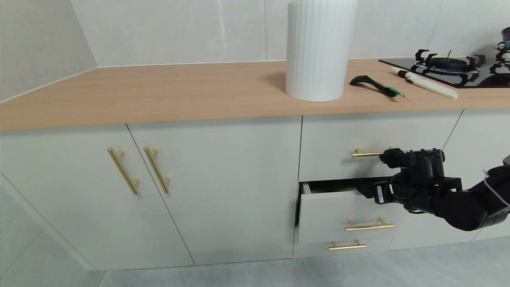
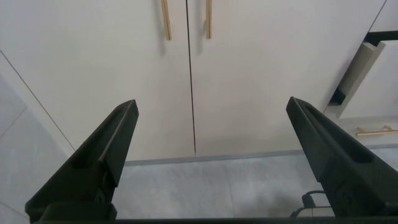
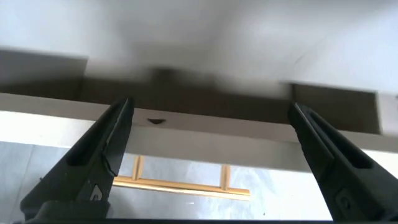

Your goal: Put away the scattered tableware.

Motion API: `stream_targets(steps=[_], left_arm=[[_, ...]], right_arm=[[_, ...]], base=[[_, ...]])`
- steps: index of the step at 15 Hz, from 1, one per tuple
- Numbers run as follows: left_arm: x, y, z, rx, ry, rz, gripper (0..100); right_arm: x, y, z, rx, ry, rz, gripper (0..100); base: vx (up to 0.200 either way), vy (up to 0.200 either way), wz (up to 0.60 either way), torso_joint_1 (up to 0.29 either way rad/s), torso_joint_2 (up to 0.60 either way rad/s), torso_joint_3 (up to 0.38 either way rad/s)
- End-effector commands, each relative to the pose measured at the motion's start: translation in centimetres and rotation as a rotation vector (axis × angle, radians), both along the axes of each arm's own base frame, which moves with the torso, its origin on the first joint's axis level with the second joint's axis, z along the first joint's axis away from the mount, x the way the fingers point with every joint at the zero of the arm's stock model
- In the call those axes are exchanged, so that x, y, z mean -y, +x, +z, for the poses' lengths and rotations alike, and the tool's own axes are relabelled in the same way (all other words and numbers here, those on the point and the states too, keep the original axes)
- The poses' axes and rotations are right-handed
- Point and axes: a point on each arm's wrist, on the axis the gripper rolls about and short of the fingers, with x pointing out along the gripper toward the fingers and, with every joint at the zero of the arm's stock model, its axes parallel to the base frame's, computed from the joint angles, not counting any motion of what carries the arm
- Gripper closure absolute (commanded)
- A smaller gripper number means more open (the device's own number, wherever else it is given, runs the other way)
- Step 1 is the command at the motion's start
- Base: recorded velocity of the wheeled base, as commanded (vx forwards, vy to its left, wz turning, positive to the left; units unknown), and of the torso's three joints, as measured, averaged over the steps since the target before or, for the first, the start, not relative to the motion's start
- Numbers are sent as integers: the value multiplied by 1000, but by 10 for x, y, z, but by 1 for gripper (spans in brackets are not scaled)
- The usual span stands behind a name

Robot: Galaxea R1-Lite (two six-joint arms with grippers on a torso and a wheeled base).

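**Barely begun: drawer ajar, utensils on the counter**

Overhead first. From the head view, my right gripper [image 1: 376, 190] sits at the top edge of the middle drawer [image 1: 338, 211], which stands partly pulled out of the cabinet front. Its inside is dark, so I cannot tell whether anything lies in it. Up on the countertop [image 1: 159, 91], a black ladle [image 1: 372, 84] and a white knife [image 1: 428, 84] lie loose, near each other, between the white ribbed container [image 1: 318, 48] and the hob [image 1: 450, 67]. Both are well apart from me.

Next, the left wrist view. My left gripper [image 2: 211, 104] hangs with its jaws spread wide and nothing between them, facing the double cabinet doors [image 2: 186, 74] above the floor [image 2: 205, 186]. The drawer's jutting corner shows off to one side.

Last, the right wrist view. My right jaws are released as well, wide apart and gripping nothing, looking across the drawer's front lip at the dark gap behind it, with the brass handle [image 3: 180, 183] on the front face beyond.

By my reckoning, only the opening of storage is under way. Neither utensil has been picked up, and the drawer may need pulling further before they go in. Both pick-ups, both placements and the closing remain.
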Motion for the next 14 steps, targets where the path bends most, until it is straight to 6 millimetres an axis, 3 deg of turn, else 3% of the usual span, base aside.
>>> stream_targets(steps=[1, 8, 9, 12, 14], left_arm=[[0, 0, 0, -1, 0, 0, 0], [0, 0, 0, -1, 0, 0, 0], [0, 0, 0, -1, 0, 0, 0], [0, 0, 0, -1, 0, 0, 0], [0, 0, 0, -1, 0, 0, 0]], right_arm=[[0, -15, 1, -18, -3, 9, 0], [4, -61, 17, -24, -7, 25, 0], [5, -80, 20, -28, -9, 33, 0], [2, -111, 16, -56, -39, 46, 0], [3, -119, 14, -69, -41, 50, 0]], base=[[0, 0, 0, 0, 0, 0], [0, 0, 0, 0, 0, 0], [0, 0, 0, 0, 0, 0], [0, 0, 0, 0, 0, 0], [0, 0, 0, 0, 0, 0]])
